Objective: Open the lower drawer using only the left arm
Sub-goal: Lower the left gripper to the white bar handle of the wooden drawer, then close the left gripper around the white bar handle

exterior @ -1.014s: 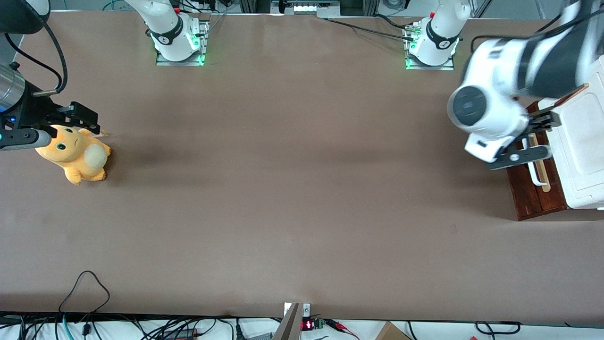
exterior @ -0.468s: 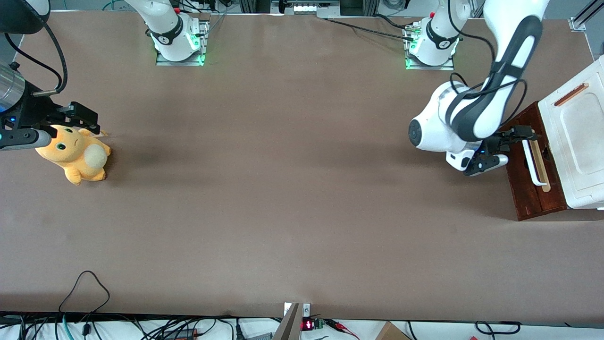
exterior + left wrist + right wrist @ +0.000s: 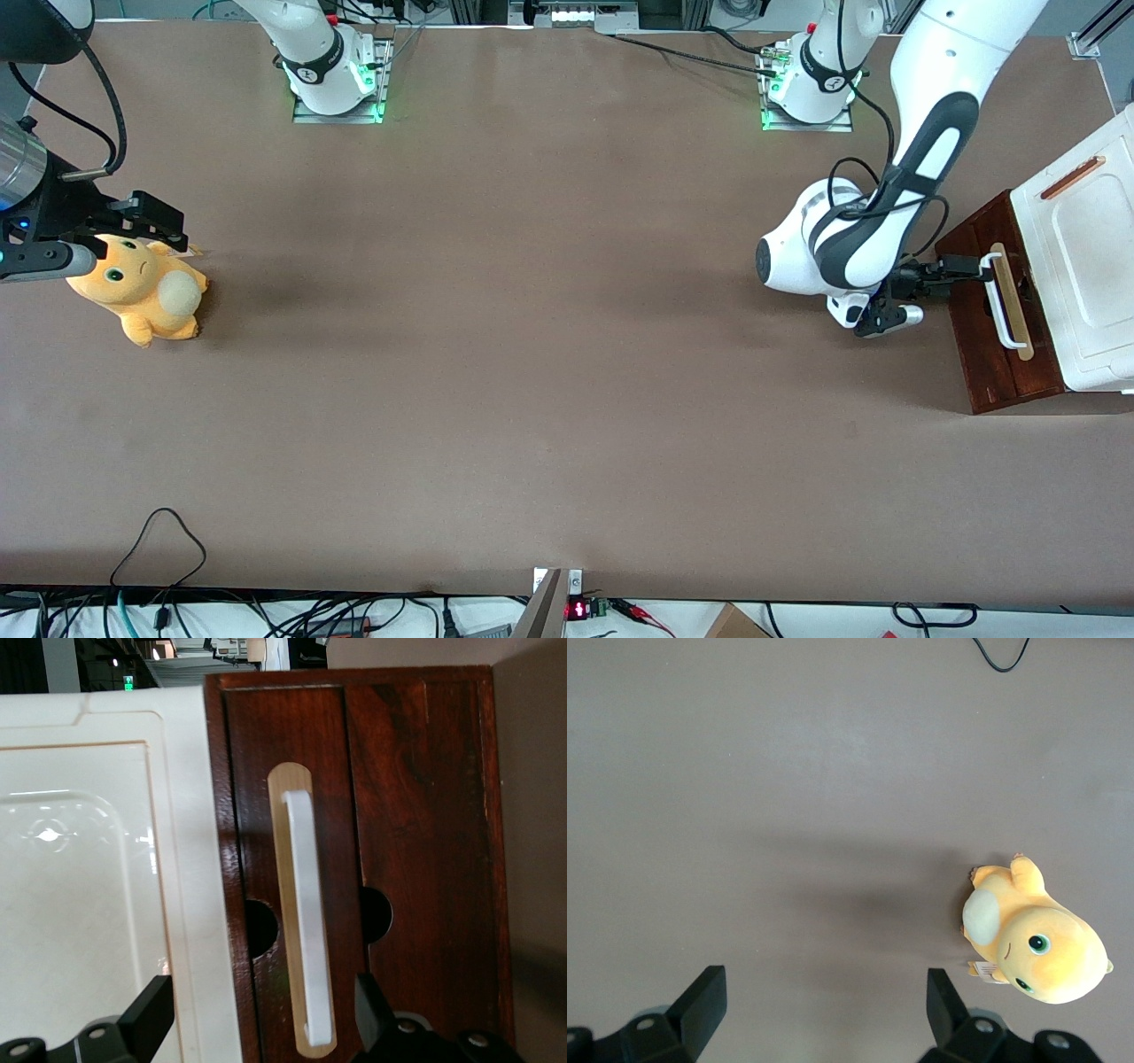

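The cabinet stands at the working arm's end of the table, its dark red-brown front [image 3: 983, 346] facing the table's middle. The lower drawer's white bar handle [image 3: 1003, 303] lies on a pale wood strip and the drawer looks shut. My left gripper [image 3: 970, 266] hangs from the white arm [image 3: 921, 159], just in front of the handle's end farther from the front camera. In the left wrist view the gripper [image 3: 261, 1019] is open and empty. The handle [image 3: 306, 912] runs between the two black fingers [image 3: 146, 1019], closer to one, with no contact.
The cabinet's white top [image 3: 1081, 257] shows beside the wood front, also in the left wrist view [image 3: 80, 904]. An orange plush toy [image 3: 142, 288] lies toward the parked arm's end of the table. Cables lie along the table edge nearest the front camera.
The left arm has swung down from over the cabinet. Its gripper now sits lower, in front of the drawer front, pointing at the handle's end.
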Robot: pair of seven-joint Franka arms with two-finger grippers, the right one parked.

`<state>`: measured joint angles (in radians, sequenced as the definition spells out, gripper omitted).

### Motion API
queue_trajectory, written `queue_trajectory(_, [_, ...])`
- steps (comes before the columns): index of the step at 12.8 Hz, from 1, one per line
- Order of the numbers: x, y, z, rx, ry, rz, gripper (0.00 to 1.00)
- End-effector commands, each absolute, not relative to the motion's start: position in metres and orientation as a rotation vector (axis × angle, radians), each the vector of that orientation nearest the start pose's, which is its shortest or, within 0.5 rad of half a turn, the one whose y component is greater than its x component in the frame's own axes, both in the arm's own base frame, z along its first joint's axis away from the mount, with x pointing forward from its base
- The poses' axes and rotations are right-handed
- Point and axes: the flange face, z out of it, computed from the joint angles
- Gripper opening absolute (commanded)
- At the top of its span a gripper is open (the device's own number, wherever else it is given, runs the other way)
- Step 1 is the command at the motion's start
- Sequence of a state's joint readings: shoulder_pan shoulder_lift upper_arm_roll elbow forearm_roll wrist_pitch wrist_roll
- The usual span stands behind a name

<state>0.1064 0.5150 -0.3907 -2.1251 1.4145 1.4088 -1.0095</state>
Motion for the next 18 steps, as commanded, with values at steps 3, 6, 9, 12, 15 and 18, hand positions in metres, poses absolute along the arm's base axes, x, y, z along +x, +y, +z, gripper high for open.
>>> queue_trajectory(3, [0.513,-0.009,0.164,-1.592,0.050,0.012,0.90])
queue_trajectory(6, [0.517,-0.004,0.162,-1.591,0.041,0.015,0.84])
queue_trajectory(9, [0.521,0.007,0.159,-1.588,0.033,0.024,0.79])
queue_trajectory(12, [0.526,0.019,0.153,-1.582,0.014,0.038,0.75])
queue_trajectory(15, [0.527,0.025,0.148,-1.571,0.018,0.033,0.66])
queue_trajectory(18, [0.527,0.031,0.149,-1.568,0.009,0.041,0.48])
